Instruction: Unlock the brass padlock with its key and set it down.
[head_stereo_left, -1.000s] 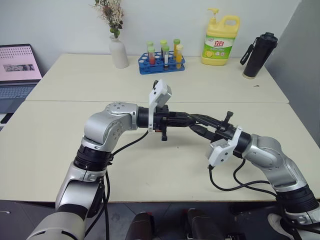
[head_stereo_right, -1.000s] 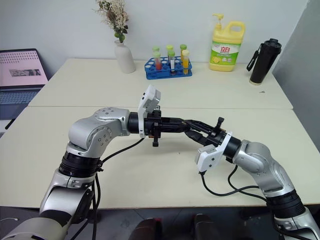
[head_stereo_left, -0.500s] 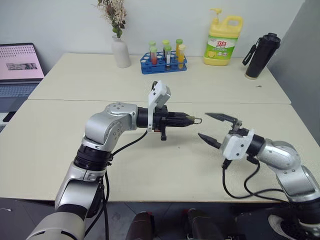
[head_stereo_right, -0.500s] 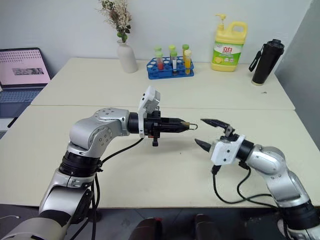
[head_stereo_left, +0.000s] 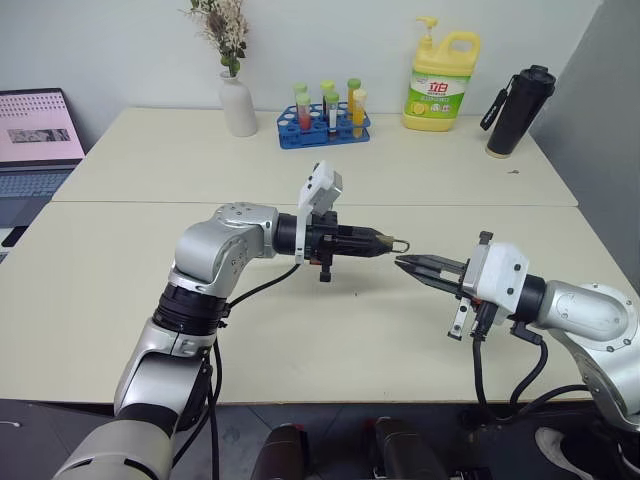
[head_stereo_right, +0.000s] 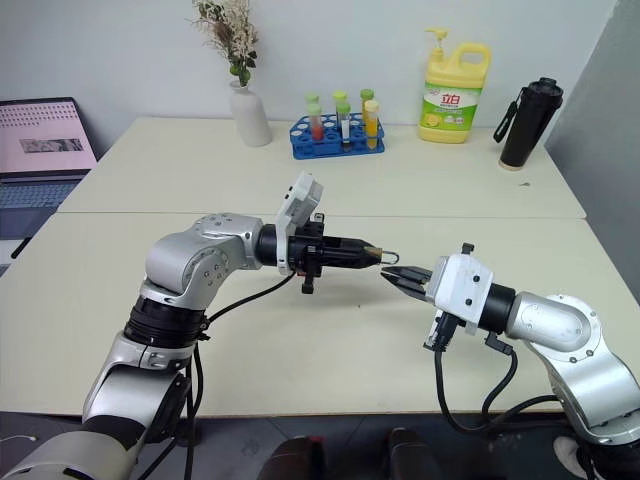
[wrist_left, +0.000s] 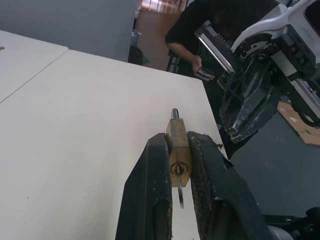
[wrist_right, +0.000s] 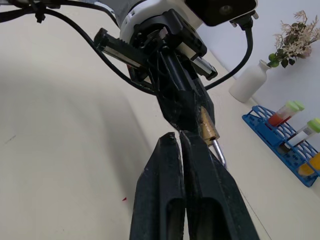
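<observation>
My left gripper (head_stereo_left: 379, 243) points level to the right over the table and is shut on the brass padlock (wrist_left: 178, 149). The lock's thin silvery shackle (head_stereo_left: 401, 244) sticks out past the fingertips. In the left wrist view the key (wrist_left: 179, 191) shows as a thin silvery sliver at the keyhole, between the fingers. My right gripper (head_stereo_left: 408, 265) is shut with nothing in it. Its tips sit just below and to the right of the shackle, a little apart from it. The right wrist view shows the padlock (wrist_right: 207, 127) just beyond those shut fingers (wrist_right: 167, 165).
Along the back of the cream table (head_stereo_left: 120, 300) stand a white vase (head_stereo_left: 238, 105), a blue test-tube rack (head_stereo_left: 325, 126), a yellow detergent bottle (head_stereo_left: 441, 80) and a black flask (head_stereo_left: 517, 100). A laptop (head_stereo_left: 35, 135) sits at the far left. A person (wrist_left: 192, 45) is beyond the table's edge.
My right gripper came off the left gripper's tip, drew back to the right, swung wide open, rolled over and is now shut. The left gripper held still with the padlock.
</observation>
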